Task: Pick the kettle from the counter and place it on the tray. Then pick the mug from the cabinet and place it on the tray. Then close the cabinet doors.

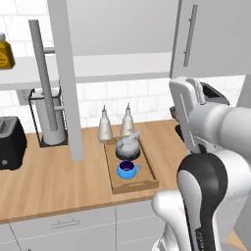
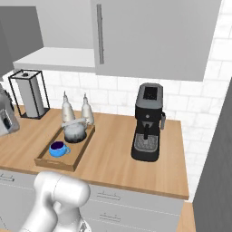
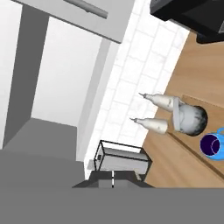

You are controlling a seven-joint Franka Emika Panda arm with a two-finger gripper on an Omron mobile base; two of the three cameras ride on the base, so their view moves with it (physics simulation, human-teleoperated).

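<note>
— Since the kettle (image 1: 128, 145) and the mug (image 1: 127, 169) both sit on the tray (image 1: 112, 175), what remains?
— Only shutting the cabinet doors (image 1: 65, 73); one stands wide open.
— And the fingers?
— Cannot tell whether they are parted or clenched; kettle and mug lie off to their side, well apart. No readable writing anywhere.

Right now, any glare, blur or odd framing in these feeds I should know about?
Left base view: flat, even light, no glare, faint shadow under the mug; the arm blocks the lower right. Right base view: soft, slightly blurred render; kettle shows a dull sheen. Hand view: rolled sideways, counter runs vertically, tray cut by the edge.
</note>
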